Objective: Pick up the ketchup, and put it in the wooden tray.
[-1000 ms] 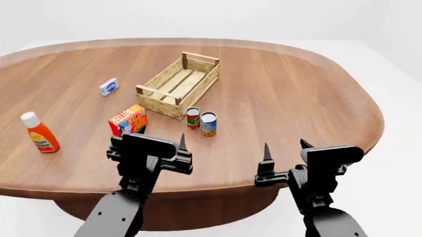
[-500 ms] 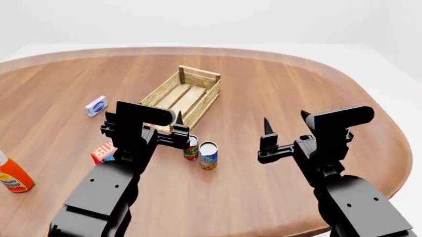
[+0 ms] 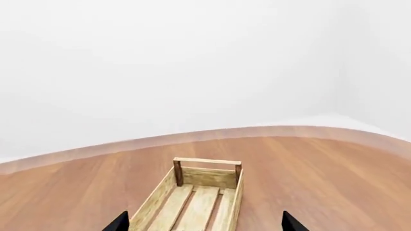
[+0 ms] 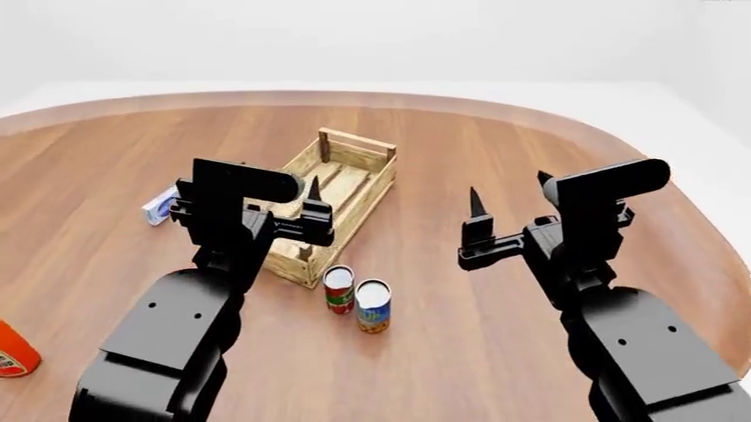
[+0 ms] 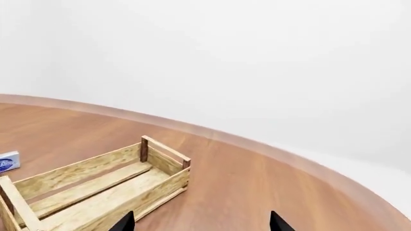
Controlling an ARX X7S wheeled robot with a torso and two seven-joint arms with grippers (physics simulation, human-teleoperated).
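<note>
Wood table [image 4: 493, 158], ketchup [image 4: 14, 352] only in head view

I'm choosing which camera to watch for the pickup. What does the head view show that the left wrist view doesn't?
Only the head view shows the ketchup, cut off at the picture's lower left edge, the two cans by the tray's near end, the small blue-and-white box and both arms. Both views show the left gripper from behind, its dark fingers set apart with nothing between them. Both show the wooden tray and the brown table.
</note>
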